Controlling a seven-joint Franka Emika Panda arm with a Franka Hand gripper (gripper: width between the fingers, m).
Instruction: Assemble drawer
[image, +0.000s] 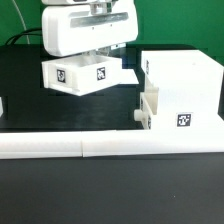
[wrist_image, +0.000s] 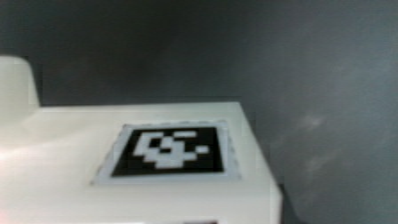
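In the exterior view, the robot's white wrist housing hangs over the far left part of the black table (image: 30, 110), and a white tray (image: 82, 74) with black-and-white tags on two adjoining faces sits tilted directly beneath it, off the table surface. The claw (image: 93, 52) itself is between the housing and the tray, clenched on the tray. On the exterior view's right stands the tall white box housing (image: 182, 88), tagged on its near face, with a second small tray (image: 147, 108) pushed into its left side, its knob pointing left. A long low white barrier wall (image: 110, 147) runs across the table. In the wrist view, a white tray surface (wrist_image: 71, 150) with one blurred square tag (wrist_image: 171, 150) fills the lower part against the dark table (wrist_image: 267, 50); no fingers are seen.
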